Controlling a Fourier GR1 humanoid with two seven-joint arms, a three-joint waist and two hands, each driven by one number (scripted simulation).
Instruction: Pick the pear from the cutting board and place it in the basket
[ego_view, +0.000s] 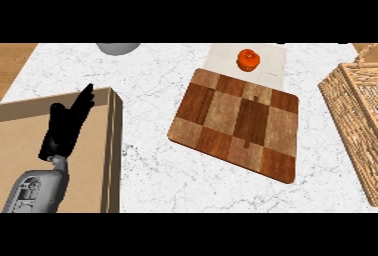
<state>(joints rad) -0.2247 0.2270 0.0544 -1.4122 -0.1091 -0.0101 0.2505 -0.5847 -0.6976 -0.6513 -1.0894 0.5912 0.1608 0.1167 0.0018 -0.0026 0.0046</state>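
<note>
The left hand (66, 125) rested with straight fingers, holding nothing, over the tray (114, 150), while the orange-red pear (248, 59) sat well away up-right, just beyond the cutting board (236, 122), left of the basket (354, 115).

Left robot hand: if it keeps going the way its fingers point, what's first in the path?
The left robot hand points up and slightly right. Likely the wooden tray's far rim first, then the grey object at the counter's top edge; height over the rim is unclear.
</note>
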